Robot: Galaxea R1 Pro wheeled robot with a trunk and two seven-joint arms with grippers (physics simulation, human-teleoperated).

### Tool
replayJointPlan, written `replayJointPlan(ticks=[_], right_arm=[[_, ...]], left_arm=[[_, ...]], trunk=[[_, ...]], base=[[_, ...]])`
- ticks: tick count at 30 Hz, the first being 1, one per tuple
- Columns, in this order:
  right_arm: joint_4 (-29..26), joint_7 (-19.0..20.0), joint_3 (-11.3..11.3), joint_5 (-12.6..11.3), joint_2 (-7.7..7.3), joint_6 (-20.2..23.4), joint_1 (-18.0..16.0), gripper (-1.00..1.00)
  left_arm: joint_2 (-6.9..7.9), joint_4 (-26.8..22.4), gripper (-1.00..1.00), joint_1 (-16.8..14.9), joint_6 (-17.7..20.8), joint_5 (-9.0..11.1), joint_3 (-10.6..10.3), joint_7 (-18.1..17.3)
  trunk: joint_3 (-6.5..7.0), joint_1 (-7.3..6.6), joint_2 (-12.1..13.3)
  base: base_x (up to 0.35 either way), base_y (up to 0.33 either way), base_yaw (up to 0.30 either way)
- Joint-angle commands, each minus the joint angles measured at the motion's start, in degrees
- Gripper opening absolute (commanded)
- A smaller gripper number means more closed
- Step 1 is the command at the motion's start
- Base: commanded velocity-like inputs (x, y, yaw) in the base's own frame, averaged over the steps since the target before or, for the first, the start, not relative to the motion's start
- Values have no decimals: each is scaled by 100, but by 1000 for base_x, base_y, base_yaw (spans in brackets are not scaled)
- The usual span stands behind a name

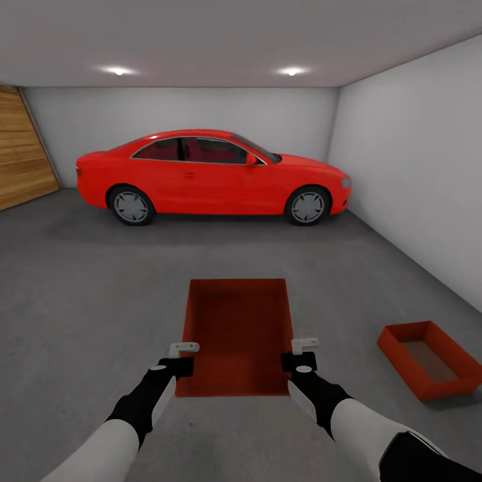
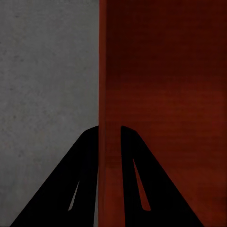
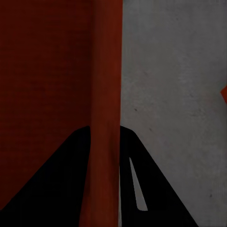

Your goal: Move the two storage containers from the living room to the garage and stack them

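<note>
Sitting apart, held container (image 1: 237, 328) and floor container (image 1: 428, 358), both empty.

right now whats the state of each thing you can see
held container: off the floor, level, gripped on both side walls
second container: on the concrete floor to the right, empty
left gripper: shut on left wall
right gripper: shut on right wall
wooden door: closed
red car: parked

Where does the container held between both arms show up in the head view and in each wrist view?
Head view: held container at lower centre, gripped on both side walls.
Left wrist view: its wall runs between the jaws.
Right wrist view: its opposite wall runs between the jaws.
Shared landmark: grey concrete floor beside it.
</note>
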Motion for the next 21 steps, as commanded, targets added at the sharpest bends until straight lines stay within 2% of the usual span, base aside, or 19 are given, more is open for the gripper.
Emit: replayJointPlan(ticks=[1, 12, 13, 16, 21], right_arm=[[43, -585, 87, -113, -217, 1, -9, -100], [43, -584, 87, -113, -217, -5, -9, -100], [35, -22, 15, -51, 32, 27, -9, -100], [13, -22, -226, 285, 42, 49, -9, -100], [-32, -33, -392, 485, 32, 82, -9, -100]], left_arm=[[4, -17, -100, -3, 30, 55, -90, 62], [4, -17, -100, -3, 30, 56, -90, 62], [4, -44, -100, -3, -1, 22, -10, 16], [4, -45, -100, -3, -14, 6, 72, 12], [9, -54, -100, -3, -25, 22, 96, 2]], trunk=[[-12, 7, -13], [-12, 7, -13], [-12, 7, -13], [-12, 7, -13], [-12, 7, -13]], base=[[322, 0, 0], [322, 0, 0], [0, 0, 0], [0, 0, 0], [0, 0, 0]])
